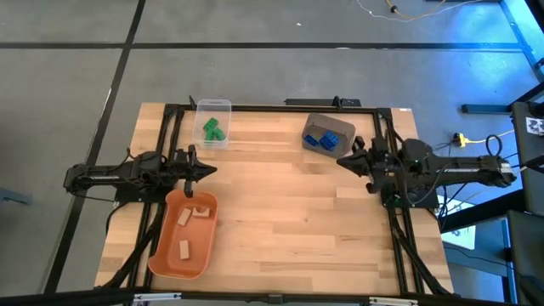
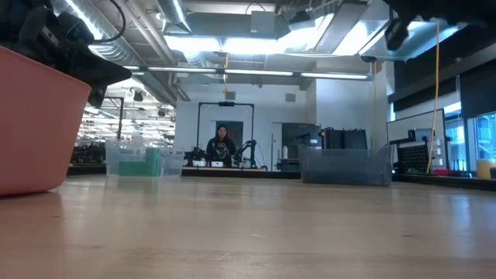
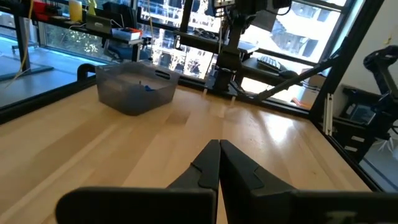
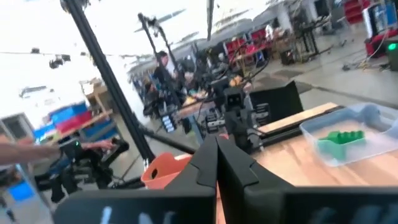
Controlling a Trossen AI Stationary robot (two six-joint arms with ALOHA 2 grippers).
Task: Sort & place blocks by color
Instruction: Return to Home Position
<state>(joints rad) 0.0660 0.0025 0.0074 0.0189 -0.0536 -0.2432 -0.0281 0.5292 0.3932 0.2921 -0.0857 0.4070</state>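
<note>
Green blocks (image 1: 212,130), blue blocks (image 1: 321,139), tan blocks (image 1: 184,218) lie grouped (left gripper (image 3: 219,146), right gripper (image 4: 216,144) both closed).

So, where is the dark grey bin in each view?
High view: dark grey bin, near the table's top edge, right of centre.
Low view: bin right of centre, at back.
Left wrist view: bin upper left.
Right wrist view: not in it.
Shared landmark: the wooden table.

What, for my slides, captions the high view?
Green blocks in clear bin, blue blocks in grey bin, tan blocks in tub; arms idle.
</note>
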